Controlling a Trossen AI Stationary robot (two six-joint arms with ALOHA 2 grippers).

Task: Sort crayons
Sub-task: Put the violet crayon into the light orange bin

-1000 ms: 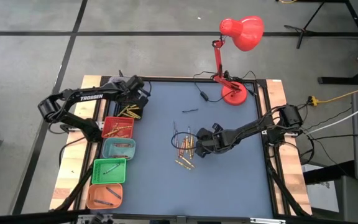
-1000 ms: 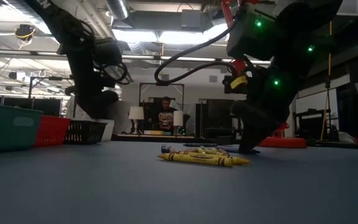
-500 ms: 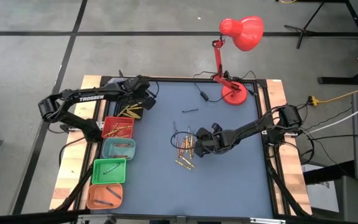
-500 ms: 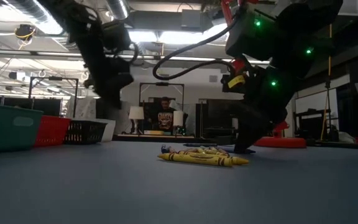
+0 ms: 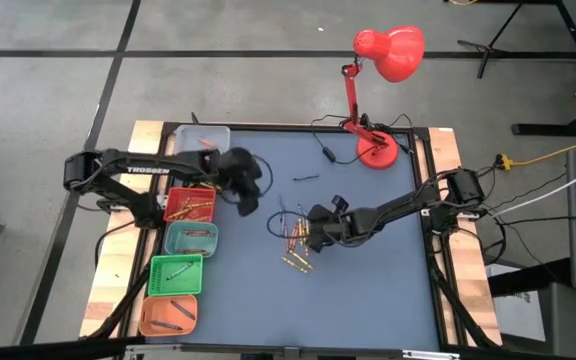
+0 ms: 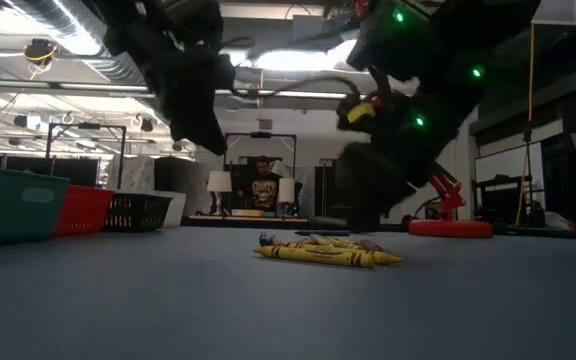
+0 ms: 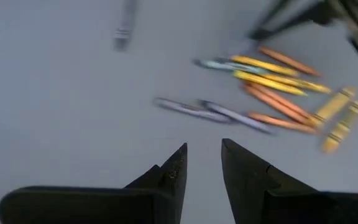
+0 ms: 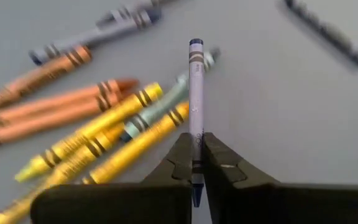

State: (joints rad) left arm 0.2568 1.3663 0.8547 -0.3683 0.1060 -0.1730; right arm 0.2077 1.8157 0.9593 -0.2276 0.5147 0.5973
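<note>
A loose pile of orange, yellow and grey crayons point(image 5: 296, 242) lies flat on the blue mat near the table's middle; it also shows in the low view point(image 6: 318, 251). My right gripper point(image 8: 196, 142) stands at the pile's right side point(image 5: 311, 222), shut on a blue-grey crayon point(image 8: 196, 87). My left gripper point(image 7: 204, 165) hangs above the mat to the left of the pile point(image 5: 249, 197). It is open, with nothing between its fingers. One dark crayon point(image 5: 306, 178) lies apart, farther back. My right gripper pinches the blue-grey crayon between its two fingers near its blue-tipped end point(image 8: 195, 163). The crayon lies along the fingers and sticks out ahead of them, slanting downward. Its far end point(image 8: 196, 45) is beside the pile; whether it touches the mat I cannot tell.
Red point(image 5: 190, 204), teal point(image 5: 191, 238), green point(image 5: 176, 274) and orange point(image 5: 168, 314) bins line the table's left edge. A clear bin point(image 5: 203, 137) stands at the far left. A red desk lamp point(image 5: 376, 150) stands at the far right. Bare mat lies near the front.
My left gripper has swung from over the far-left bins toward the table's middle, nearing the crayon pile, and has turned as it went. My right gripper has shifted a little toward the pile and risen slightly.
</note>
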